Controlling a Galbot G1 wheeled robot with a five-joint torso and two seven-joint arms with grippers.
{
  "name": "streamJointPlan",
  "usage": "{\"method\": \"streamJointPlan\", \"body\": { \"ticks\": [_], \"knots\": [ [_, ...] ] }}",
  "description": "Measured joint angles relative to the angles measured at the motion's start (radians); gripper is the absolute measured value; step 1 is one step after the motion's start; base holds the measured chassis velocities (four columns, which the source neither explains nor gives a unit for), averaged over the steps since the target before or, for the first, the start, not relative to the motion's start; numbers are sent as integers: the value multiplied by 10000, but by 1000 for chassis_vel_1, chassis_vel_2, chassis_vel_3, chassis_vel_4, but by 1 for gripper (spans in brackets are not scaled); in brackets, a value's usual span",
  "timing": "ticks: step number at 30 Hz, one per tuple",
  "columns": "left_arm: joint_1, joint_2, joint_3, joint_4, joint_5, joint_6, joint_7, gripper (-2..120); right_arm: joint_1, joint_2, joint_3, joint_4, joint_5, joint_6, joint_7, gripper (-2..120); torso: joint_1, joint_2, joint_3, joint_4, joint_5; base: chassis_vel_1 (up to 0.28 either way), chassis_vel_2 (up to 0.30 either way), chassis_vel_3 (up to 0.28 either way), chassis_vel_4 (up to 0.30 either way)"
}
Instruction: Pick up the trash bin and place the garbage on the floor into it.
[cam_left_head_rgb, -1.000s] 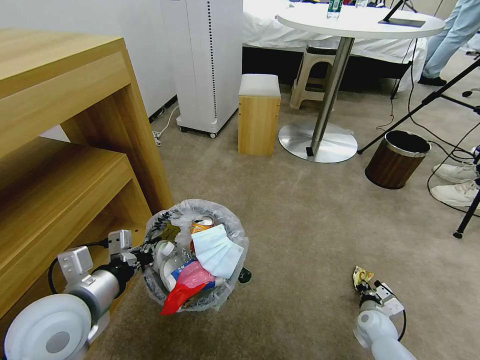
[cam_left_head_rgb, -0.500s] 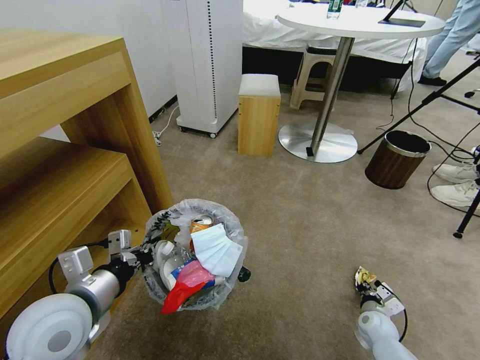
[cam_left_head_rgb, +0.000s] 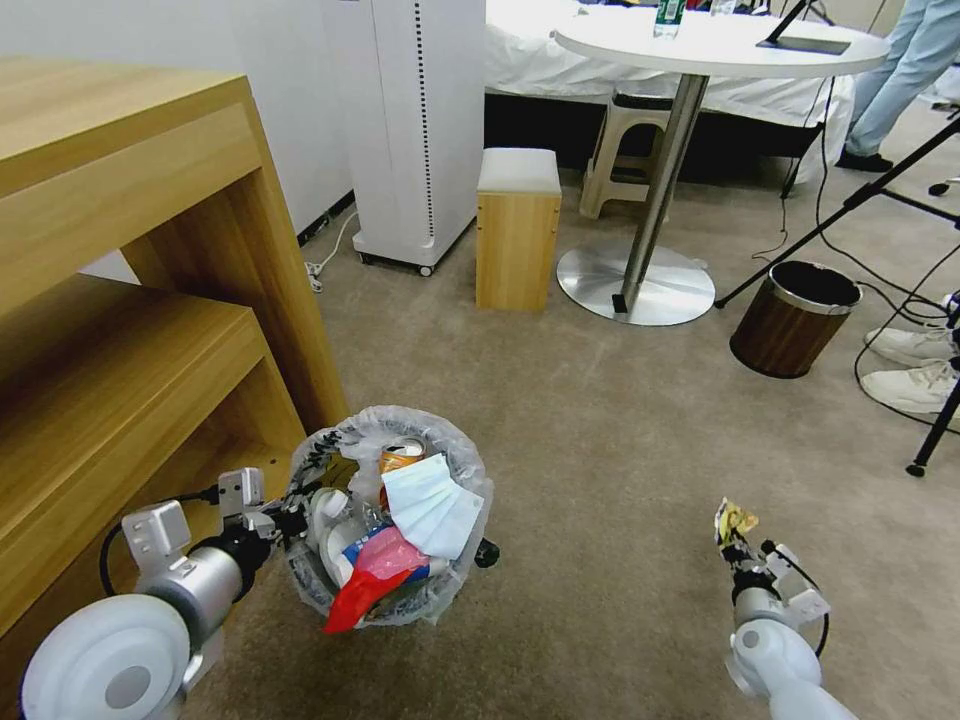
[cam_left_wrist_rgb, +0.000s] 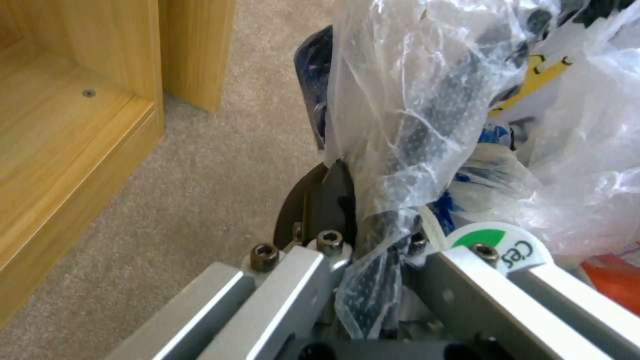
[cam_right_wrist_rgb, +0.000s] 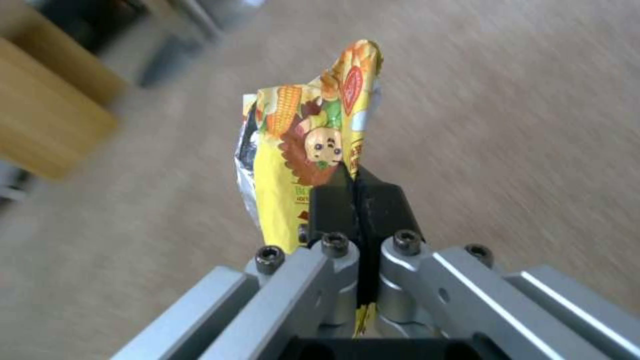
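Yellow wrapper (cam_right_wrist_rgb: 313, 145): long axis upright, clamped in right gripper (cam_left_head_rgb: 741, 556) above floor (cam_left_head_rgb: 620, 450); corn print legible in wrist view. Left gripper (cam_left_head_rgb: 290, 518): clenched on trash bin (cam_left_head_rgb: 390, 520) rim.

R gripper (cam_left_head_rgb: 738, 548) has lifted yellow wrapper (cam_left_head_rgb: 733, 521) off floor (cam_left_head_rgb: 620, 440), now upright.

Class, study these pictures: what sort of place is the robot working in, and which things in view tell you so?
Probably a hotel-style bedroom set up for recording. A bed with white linen stands at the back beside a round white table; beige carpet covers the floor; black tripod legs and cables cross it.
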Motion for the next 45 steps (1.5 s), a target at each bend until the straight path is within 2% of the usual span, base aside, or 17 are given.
{"method": "streamJointPlan", "body": {
  "ticks": [4, 6, 9, 17, 20, 33, 38, 45],
  "knots": [
    [107, -101, -27, -16, 106, 8, -1, 0, -202, -386, 91, 661, 413, 326, -913, 0, 0, 0, 0, 1, -2, 0, 0, 0, 0],
    [117, -132, -26, -16, 134, 12, -1, 0, -219, -407, 97, 706, 434, 345, -974, 0, 0, 0, 0, 1, -2, 0, 0, 0, 0],
    [123, -208, -8, -11, 205, 20, 0, 0, -513, -869, 145, 1480, 709, 888, -2224, 0, 0, 0, 0, 0, 1, 0, 0, 0, 0],
    [176, -347, 5, -20, 302, 43, 10, 0, -808, -1365, 162, 2322, 832, 1640, -3742, 0, 0, 0, 0, 0, -2, 0, 0, 0, 0],
    [206, -447, 31, -44, 405, 53, 18, 0, -825, -1540, 100, 2914, 880, 2060, -4732, 0, 0, 0, 0, 0, -2, 0, 0, 0, 0],
    [362, -690, 105, -54, 714, 75, 75, 0, -808, -2183, -374, 4501, -35, 2392, -6361, 0, 1, 0, 0, 0, -3, 0, 0, 0, 0],
    [396, -845, 177, -26, 899, 89, 113, 0, -473, -2849, -903, 5014, -699, 2422, -7165, 0, 1, 0, 0, 1, -2, 0, 0, 0, 0],
    [436, -992, 216, -40, 1041, 126, 116, 0, 272, -3712, -1555, 5228, -1385, 2358, -7549, 0, 1, 0, 0, 1, -2, 0, 0, 0, 0]
  ]
}}
